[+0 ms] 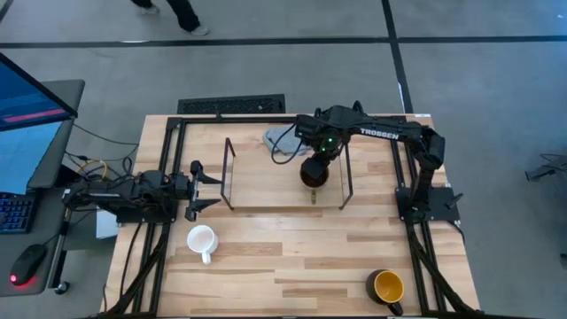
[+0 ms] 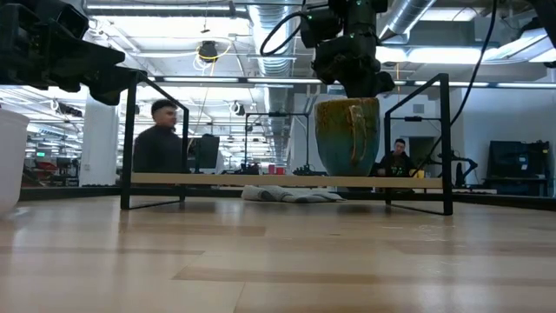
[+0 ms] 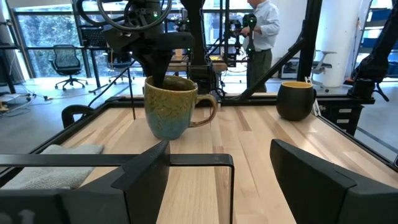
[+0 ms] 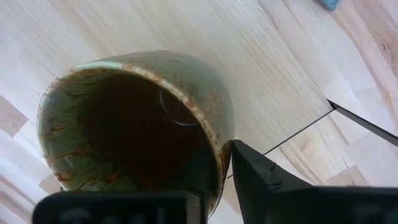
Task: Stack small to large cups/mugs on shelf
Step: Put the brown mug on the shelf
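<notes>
The right gripper [image 1: 315, 168] hangs over the right part of the wire shelf [image 1: 285, 209], its 2 fingers astride the rim of the brown mug [image 1: 314, 175]: 1 finger [image 4: 273, 180] sits outside the wall and the other inside. The grip looks pinched on the rim, though I cannot tell how firmly. From table height the mug [image 2: 347, 136] stands upright with its bottom on the shelf's light wooden board [image 2: 287, 181], and the left wrist camera shows its handle [image 3: 208, 111] sticking out sideways.

The left gripper [image 1: 205, 190] waits just outside the shelf's left end frame, fingers spread wide with nothing between them.

The small white mug [image 1: 202, 239] stands on the table in front of the shelf's left end, close to the left gripper. The dark mug with the yellow inside [image 1: 387, 286] sits near the front right corner, well apart from the shelf. A grey cloth [image 1: 283, 139] lies behind the shelf. Beyond the table, a person [image 2: 159, 139] is in the room.
</notes>
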